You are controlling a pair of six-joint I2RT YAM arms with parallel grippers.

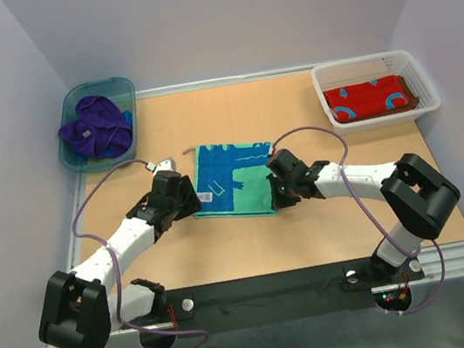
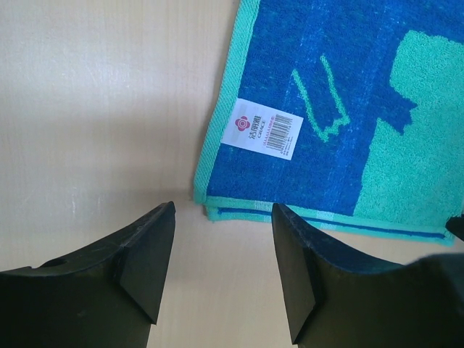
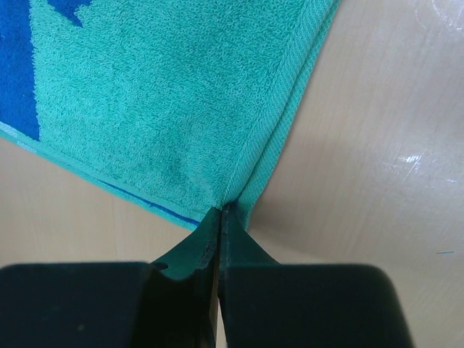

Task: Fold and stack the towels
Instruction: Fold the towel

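Note:
A teal-and-blue towel (image 1: 235,180) lies folded in half on the table's middle. My right gripper (image 1: 276,193) is shut, pinching the towel's (image 3: 167,109) near right corner between its fingertips (image 3: 206,235). My left gripper (image 1: 185,201) stands open just short of the towel's near left corner (image 2: 210,206), with only bare table between its fingers; a white label (image 2: 262,130) shows on the towel (image 2: 341,109) there. A purple towel (image 1: 94,128) lies bunched in the teal tub (image 1: 70,98). A red towel with blue marks (image 1: 368,99) lies folded in the white basket (image 1: 426,81).
The teal tub stands at the back left corner and the white mesh basket at the back right. Purple cables (image 1: 87,206) loop from both arms over the table. The black rail (image 1: 278,295) holding the arm bases runs along the near edge.

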